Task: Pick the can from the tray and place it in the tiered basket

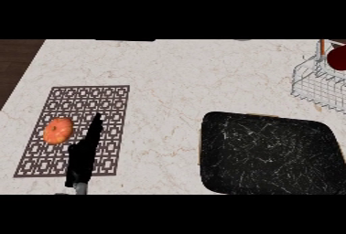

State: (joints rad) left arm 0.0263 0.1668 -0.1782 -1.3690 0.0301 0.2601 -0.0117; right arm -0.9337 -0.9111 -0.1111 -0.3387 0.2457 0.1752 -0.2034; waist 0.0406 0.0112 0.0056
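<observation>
the can (338, 58) shows as a dark red shape at the far right edge, inside the wire tiered basket (317, 89), so the placing looks done or v. nearly done, though it's cut off by the frame and i can't tell whether it sits settled on a tier or is held there. the black tray (270, 155) near right has nothing on it that i can see, which fits w/ the pick being over. what's left, by my reading: maybe only confirming the can rests inside. the left hand (84, 153) is at the near left over the patterned mat (78, 130), fingers straight and pointing far, holding nothing, just beside an orange fruit (58, 130) (peach or similar, hard to say) but whether touching it i can't tell. the right hand isn't visible anywhere, so nothing can be said of its state. the marble counter (169, 77) fills the rest; the basket's upper tier is out of frame too.
</observation>
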